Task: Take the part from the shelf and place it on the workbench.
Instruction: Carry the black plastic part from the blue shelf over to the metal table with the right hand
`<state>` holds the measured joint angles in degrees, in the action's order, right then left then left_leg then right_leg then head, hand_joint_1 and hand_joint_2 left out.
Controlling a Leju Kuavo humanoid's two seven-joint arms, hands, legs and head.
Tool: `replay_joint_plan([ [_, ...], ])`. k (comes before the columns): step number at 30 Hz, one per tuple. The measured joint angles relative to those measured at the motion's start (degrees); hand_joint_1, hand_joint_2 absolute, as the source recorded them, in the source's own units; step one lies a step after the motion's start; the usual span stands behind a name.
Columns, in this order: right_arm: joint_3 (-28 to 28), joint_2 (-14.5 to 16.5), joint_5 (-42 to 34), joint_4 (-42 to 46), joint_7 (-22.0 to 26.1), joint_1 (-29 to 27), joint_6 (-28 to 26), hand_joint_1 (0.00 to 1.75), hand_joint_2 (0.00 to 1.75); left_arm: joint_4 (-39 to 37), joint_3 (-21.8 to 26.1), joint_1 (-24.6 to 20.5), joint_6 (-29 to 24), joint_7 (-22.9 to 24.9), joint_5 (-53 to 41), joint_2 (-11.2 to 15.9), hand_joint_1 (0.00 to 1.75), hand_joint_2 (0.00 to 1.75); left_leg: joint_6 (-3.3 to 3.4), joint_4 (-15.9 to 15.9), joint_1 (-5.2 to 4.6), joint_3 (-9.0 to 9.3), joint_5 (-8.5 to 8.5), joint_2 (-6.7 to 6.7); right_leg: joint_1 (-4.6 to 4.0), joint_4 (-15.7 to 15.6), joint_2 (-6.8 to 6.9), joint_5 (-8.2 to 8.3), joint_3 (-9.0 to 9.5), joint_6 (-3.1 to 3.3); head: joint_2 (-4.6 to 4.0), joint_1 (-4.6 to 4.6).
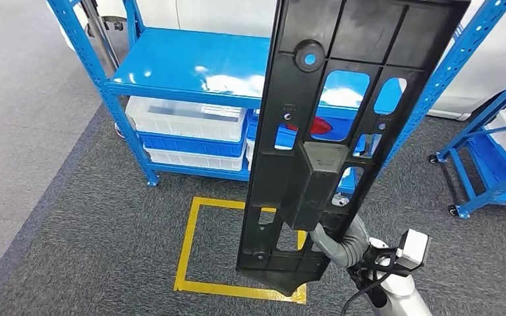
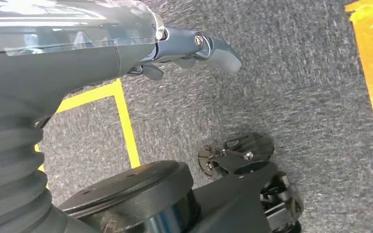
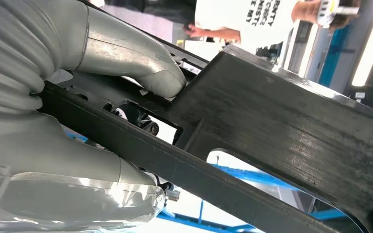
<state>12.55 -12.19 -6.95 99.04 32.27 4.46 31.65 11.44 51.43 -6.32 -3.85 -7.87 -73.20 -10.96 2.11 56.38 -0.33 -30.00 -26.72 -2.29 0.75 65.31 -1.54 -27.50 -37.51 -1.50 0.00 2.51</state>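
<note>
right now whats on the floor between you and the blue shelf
A yellow tape square on grey carpet, in the head view; the black part in the right hand hides some of it.

Black part, blue shelf.

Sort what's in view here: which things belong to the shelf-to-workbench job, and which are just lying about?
Part of the job:
- black part, held upright
- right hand, gripping the part
- blue shelf

Just there:
- white bins and blue bins under the shelf
- yellow floor square
- second rack
- person in the background
- left hand, holding nothing
</note>
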Motion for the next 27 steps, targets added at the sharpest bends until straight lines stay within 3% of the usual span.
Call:
replay_joint_plan([
  [2,-0.05,0.05,0.01,0.08,-0.08,-0.1,0.03,1.75,1.75,-0.02,-0.02,-0.12,-0.04,-0.01,0.01,-0.25,0.0,1.75,-0.58,0.46,0.16,-1.1,0.61,-1.54,-0.3,-7.8,-1.7,1.78,5.37,1.02,0.0,0.0],
  [4,-0.09,0.1,0.02,0.18,-0.1,-0.07,0.1,1.75,1.75,-0.03,-0.02,-0.1,-0.08,-0.01,0.02,-0.31,0.0,1.75,-1.24,0.43,0.34,-1.56,0.92,-2.47,-0.34,-8.37,-0.98,1.86,5.52,1.31,0.0,0.01],
  [6,-0.09,0.1,0.03,0.3,-0.12,0.04,0.16,1.75,1.75,-0.03,-0.02,0.0,-0.08,0.02,0.03,-0.3,0.0,1.75,-1.85,1.54,0.19,-2.25,0.06,-1.48,-0.01,-9.27,0.33,2.26,5.89,1.71,0.0,0.01],
  [7,-0.09,0.04,0.08,0.36,-0.15,0.09,0.16,1.75,1.75,-0.03,-0.02,-0.01,-0.09,0.03,0.04,-0.3,0.0,1.75,-2.16,3.65,0.18,-3.3,-1.26,-0.46,0.17,-9.68,1.05,2.43,6.06,1.9,0.0,0.01],
  [9,-0.09,-0.08,0.3,0.4,-0.29,0.2,0.19,1.75,1.75,-0.03,-0.02,-0.02,-0.09,0.07,0.09,-0.3,0.0,1.75,-2.81,11.11,0.51,-6.94,-4.89,1.24,0.16,-9.86,2.47,2.52,6.14,2.08,0.0,0.01],
  [10,-0.09,-0.13,0.44,0.37,-0.38,0.28,0.21,1.75,1.75,-0.03,-0.02,0.0,-0.09,0.09,0.17,-0.3,0.0,1.75,-3.1,14.65,0.71,-8.69,-6.07,1.49,0.14,-9.79,3.18,2.49,6.08,2.08,0.0,0.02],
  [11,-0.09,-0.14,0.55,0.32,-0.46,0.38,0.25,1.75,1.75,-0.03,-0.01,0.03,-0.09,0.11,0.25,-0.29,0.0,1.75,-3.36,16.52,0.88,-9.63,-6.19,1.66,0.15,-9.68,3.88,2.44,6.04,2.03,0.0,0.02],
  [12,-0.09,-0.14,0.6,0.29,-0.5,0.51,0.28,1.75,1.75,-0.03,0.01,0.07,-0.1,0.11,0.32,-0.27,0.0,1.75,-3.56,16.06,1.01,-9.42,-5.19,1.85,0.19,-9.53,4.51,2.35,6.02,1.93,0.0,0.01],
  [14,-0.09,-0.14,0.63,0.26,-0.51,0.86,0.32,1.75,1.75,-0.03,0.02,0.06,-0.11,0.09,0.39,-0.24,0.0,1.75,-3.78,9.34,1.19,-6.12,-1.33,2.99,0.31,-9.06,5.63,2.03,6.03,1.52,0.0,0.02],
  [16,-0.09,-0.14,0.62,0.26,-0.52,1.2,0.31,1.75,1.75,-0.03,0.02,-0.01,-0.13,0.04,0.39,-0.28,0.0,1.75,-3.25,2.98,0.97,-3.09,0.91,4.78,0.1,-8.35,6.47,1.64,5.86,0.9,0.0,0.01],
  [17,-0.09,-0.14,0.61,0.27,-0.52,1.3,0.31,1.75,1.75,-0.03,0.02,-0.02,-0.13,0.02,0.39,-0.31,0.0,1.75,-2.81,1.58,0.84,-2.56,1.16,5.28,-0.09,-8.09,6.87,1.54,5.75,0.59,0.0,0.01],
  [20,-0.08,-0.12,0.61,0.29,-0.44,1.35,0.26,1.75,1.75,-0.03,0.02,0.03,-0.13,0.01,0.38,-0.34,0.0,1.75,-1.38,1.51,0.64,-3.09,1.38,3.9,-0.06,-7.83,7.73,1.36,5.62,-0.23,0.0,0.0],
  [22,-0.09,-0.1,0.63,0.32,-0.29,1.24,0.23,1.75,1.75,-0.03,0.02,-0.04,-0.13,0.06,0.37,-0.36,0.0,1.75,-0.57,1.22,0.73,-3.26,1.86,2.81,0.33,-5.14,5.69,-0.85,4.51,-0.65,0.0,0.0],
  [24,-0.16,-0.09,0.65,0.34,-0.14,0.85,0.26,1.75,1.75,-0.03,0.01,-0.17,-0.07,0.21,0.36,-0.36,0.0,1.75,-0.09,1.15,0.67,-3.53,2.18,1.65,0.49,2.04,2.87,-4.85,1.33,-0.75,0.0,0.0],
  [25,-0.22,-0.09,0.65,0.34,-0.09,0.6,0.28,1.75,1.75,-0.03,0.01,-0.18,-0.01,0.33,0.34,-0.36,0.0,1.75,0.02,1.2,0.55,-3.69,2.28,0.98,0.48,5.83,2.29,-6.31,-0.41,-0.72,0.0,0.0],
  [26,-0.29,-0.09,0.64,0.34,-0.06,0.37,0.3,1.75,1.75,-0.03,0.01,-0.13,0.05,0.43,0.34,-0.35,0.0,1.75,0.09,1.26,0.41,-3.8,2.36,0.3,0.47,8.27,2.04,-6.84,-1.54,-0.64,0.0,0.0],
  [27,-0.36,-0.09,0.64,0.34,-0.05,0.24,0.31,1.75,1.75,-0.03,0.02,-0.06,0.09,0.54,0.33,-0.34,0.0,1.75,0.11,1.35,0.28,-3.87,2.41,-0.4,0.45,8.64,1.93,-6.27,-1.71,-0.47,0.0,0.0],
])
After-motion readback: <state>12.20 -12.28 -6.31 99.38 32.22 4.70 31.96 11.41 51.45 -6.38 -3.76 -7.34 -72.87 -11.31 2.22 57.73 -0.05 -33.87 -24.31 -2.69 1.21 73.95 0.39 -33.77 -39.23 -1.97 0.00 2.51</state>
